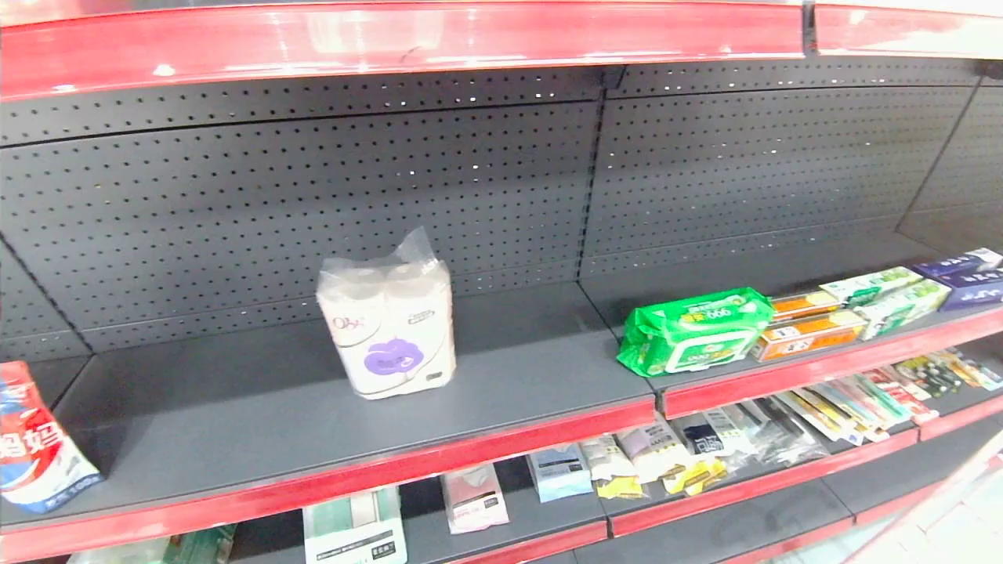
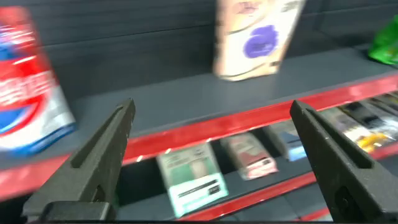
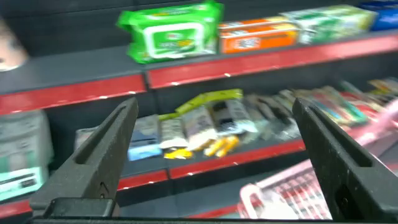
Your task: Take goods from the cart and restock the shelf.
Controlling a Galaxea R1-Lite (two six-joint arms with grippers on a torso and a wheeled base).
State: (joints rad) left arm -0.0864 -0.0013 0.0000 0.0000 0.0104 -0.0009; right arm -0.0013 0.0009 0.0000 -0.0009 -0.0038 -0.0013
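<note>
A white pack of toilet rolls with a purple mark [image 1: 388, 319] [image 2: 256, 38] stands upright on the grey shelf [image 1: 258, 415], near its middle. A green pack of wet wipes [image 1: 693, 329] [image 3: 171, 32] lies on the shelf section to the right. My left gripper [image 2: 211, 115] is open and holds nothing; it sits in front of the shelf's red front edge, below the toilet rolls. My right gripper [image 3: 214, 112] is also open and holds nothing, in front of the lower shelf under the wet wipes. A pink cart basket [image 3: 292, 196] lies below it.
A red, white and blue bag [image 1: 35, 446] [image 2: 28, 93] stands at the shelf's left end. Orange, green and blue boxes [image 1: 870, 309] line the right section. Small packets [image 1: 627, 466] fill the lower shelf. Bare shelf lies on both sides of the toilet rolls.
</note>
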